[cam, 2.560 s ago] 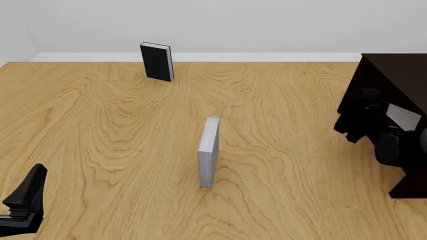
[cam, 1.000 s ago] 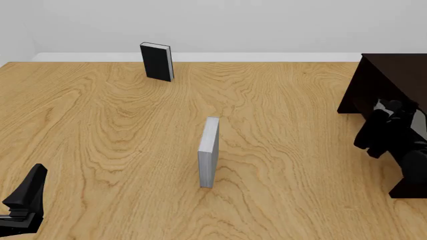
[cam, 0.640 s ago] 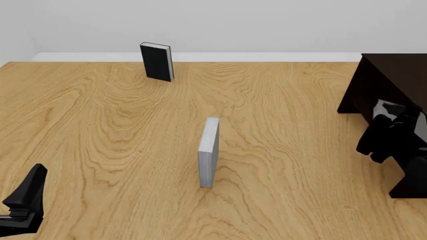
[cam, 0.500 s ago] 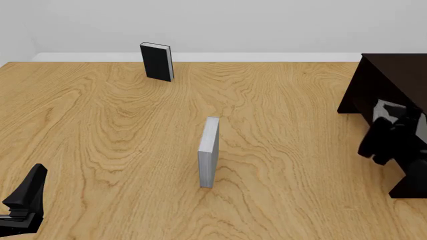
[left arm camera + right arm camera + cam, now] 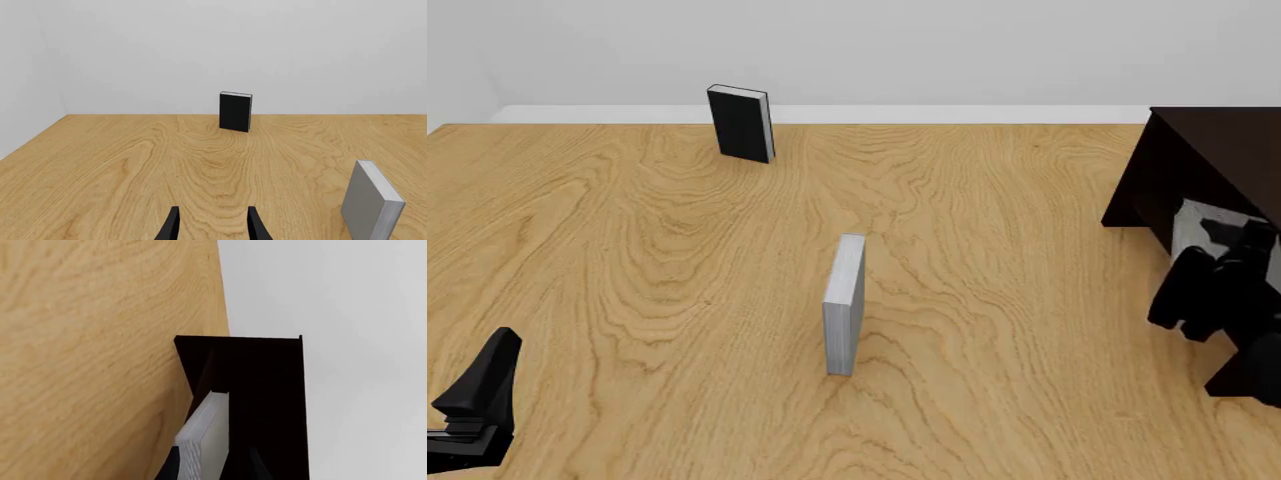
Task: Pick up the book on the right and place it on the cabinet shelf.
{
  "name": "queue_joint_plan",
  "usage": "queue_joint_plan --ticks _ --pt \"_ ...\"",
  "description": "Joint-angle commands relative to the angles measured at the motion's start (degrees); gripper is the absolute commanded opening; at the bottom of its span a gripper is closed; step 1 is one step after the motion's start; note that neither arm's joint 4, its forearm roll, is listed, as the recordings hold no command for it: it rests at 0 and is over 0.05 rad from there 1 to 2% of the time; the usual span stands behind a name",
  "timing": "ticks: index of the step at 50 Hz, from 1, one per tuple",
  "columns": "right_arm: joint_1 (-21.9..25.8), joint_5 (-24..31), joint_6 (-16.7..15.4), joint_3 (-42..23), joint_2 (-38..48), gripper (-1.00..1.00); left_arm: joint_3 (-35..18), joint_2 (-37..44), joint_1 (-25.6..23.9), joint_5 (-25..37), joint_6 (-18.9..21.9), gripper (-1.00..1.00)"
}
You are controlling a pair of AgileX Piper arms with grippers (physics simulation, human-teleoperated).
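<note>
The thick light-grey book [image 5: 1198, 222] stands inside the very dark brown cabinet [image 5: 1208, 150] at the table's right edge, partly hidden by my right arm. In the right wrist view the book [image 5: 203, 432] lies between my right gripper's [image 5: 212, 467] fingers, in front of the cabinet's dark inside [image 5: 267, 390]. The fingers are spread wide. One finger is at the page edge and a dark gap shows beside the other. In the front view my right gripper [image 5: 1225, 248] is just in front of the cabinet opening. My left gripper [image 5: 481, 395] is open and empty at the near left.
A slimmer grey book [image 5: 845, 305] stands edge-on mid-table and also shows in the left wrist view [image 5: 370, 205]. A black book [image 5: 741, 122] stands at the far edge by the wall and shows in that view too [image 5: 235, 111]. My left gripper [image 5: 212, 225] points toward it.
My right gripper has moved right and toward the near side along the cabinet front. More of the light-grey book now shows inside the cabinet. The left arm has not moved.
</note>
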Motion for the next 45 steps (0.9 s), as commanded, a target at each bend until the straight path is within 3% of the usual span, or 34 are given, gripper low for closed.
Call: queue_joint_plan --ticks 1,45 --pt "-6.86 -0.10 0.51 2.47 -1.64 1.00 0.00 0.00 0.00 0.00 0.00 1.00" --pt "2.44 3.36 1.26 -1.45 -2.73 1.00 0.00 0.00 0.00 0.00 0.00 1.00"
